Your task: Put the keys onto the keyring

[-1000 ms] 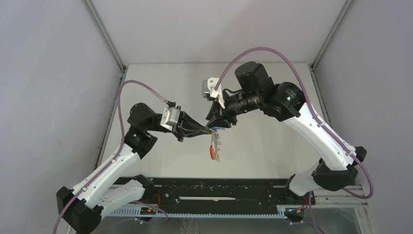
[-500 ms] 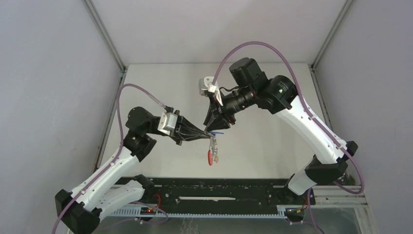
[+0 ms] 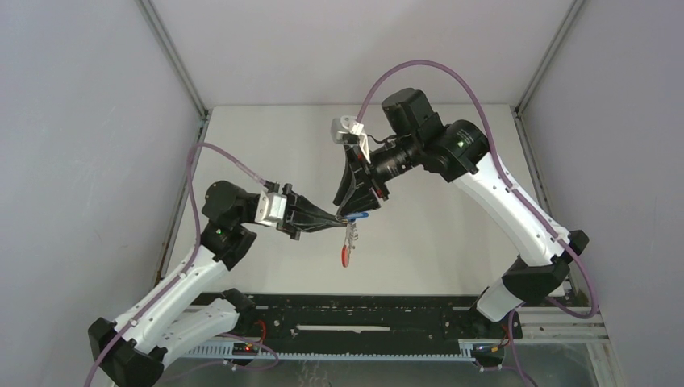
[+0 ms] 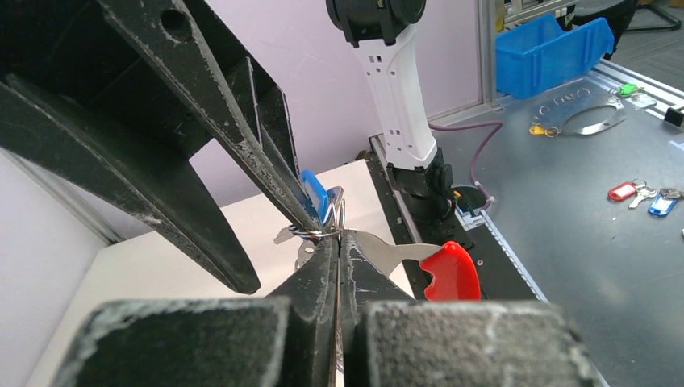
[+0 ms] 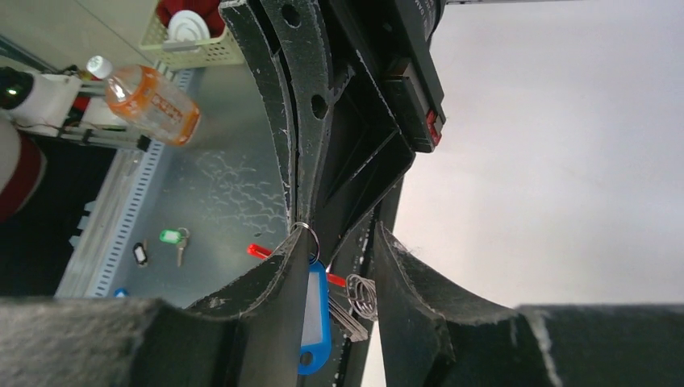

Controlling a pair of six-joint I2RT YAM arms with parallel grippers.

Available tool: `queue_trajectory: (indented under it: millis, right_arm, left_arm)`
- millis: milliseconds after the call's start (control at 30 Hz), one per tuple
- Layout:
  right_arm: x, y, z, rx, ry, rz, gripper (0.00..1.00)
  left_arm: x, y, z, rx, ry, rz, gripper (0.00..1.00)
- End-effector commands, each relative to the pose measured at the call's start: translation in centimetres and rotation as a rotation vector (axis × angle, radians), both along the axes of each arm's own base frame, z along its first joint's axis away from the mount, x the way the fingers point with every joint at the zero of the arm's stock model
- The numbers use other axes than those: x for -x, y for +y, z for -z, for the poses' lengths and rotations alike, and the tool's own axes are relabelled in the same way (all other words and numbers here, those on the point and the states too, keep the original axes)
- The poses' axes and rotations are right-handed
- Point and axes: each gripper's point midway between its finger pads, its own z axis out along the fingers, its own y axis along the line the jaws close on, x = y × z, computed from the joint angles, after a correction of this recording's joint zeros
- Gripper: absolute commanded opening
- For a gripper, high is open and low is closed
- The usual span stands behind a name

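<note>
Left wrist view: the left gripper (image 4: pixel 337 242) is pinching shut on the grey metal plate of the keyring (image 4: pixel 385 251), its two fingers pressing together with no gap between them. The keyring is sticking out to one side of the fingertips, and its red band (image 4: pixel 448 272) is showing at the plate's far end. A small wire ring (image 4: pixel 310 234) is lying just at the keyring's gripped end. The blue-tagged key (image 4: pixel 316 192) is standing just above that end, touching a finger of the right gripper.

Right wrist view: the right gripper (image 5: pixel 343 246) is standing with its jaws parted. The blue tag is lying flat against the inner face of one finger (image 5: pixel 270 286), while the other finger is standing apart from it. The keyring's wire clips (image 5: pixel 360 294) are showing in the gap. Whether the wire ring is threading a clip cannot be told.

Top external view: the keyring is hanging from the left gripper's tip above the white table (image 3: pixel 435 242), red band lowest. Both grippers are meeting at the keyring's upper end.

Beyond the keyring in the left wrist view, spare tagged keys (image 4: pixel 625 192) and a blue bin (image 4: pixel 548 44) are lying well apart from it.
</note>
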Motion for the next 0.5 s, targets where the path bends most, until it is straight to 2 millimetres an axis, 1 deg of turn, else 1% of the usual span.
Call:
queue_trajectory:
  millis: [0, 200, 267, 467]
  right_arm:
    - [0.99, 0.72, -1.59, -0.071, 0.073, -0.044, 0.44]
    - [1.22, 0.65, -2.11, -0.101, 0.165, -0.076, 0.44]
    - [1.39, 0.64, -2.3, -0.114, 0.195, -0.094, 0.44]
    - [1.78, 0.64, -2.36, -0.126, 0.237, -0.115, 0.44]
  left_arm:
    - [-0.9, 0.02, -2.39, 0.076, -0.092, -0.07, 0.0]
    - [-0.53, 0.26, -2.79, 0.086, -0.11, -0.069, 0.0]
    - [-0.54, 0.33, -2.95, 0.095, -0.143, -0.074, 0.0]
    - [-0.47, 0.4, -3.21, 0.102, -0.155, -0.077, 0.0]
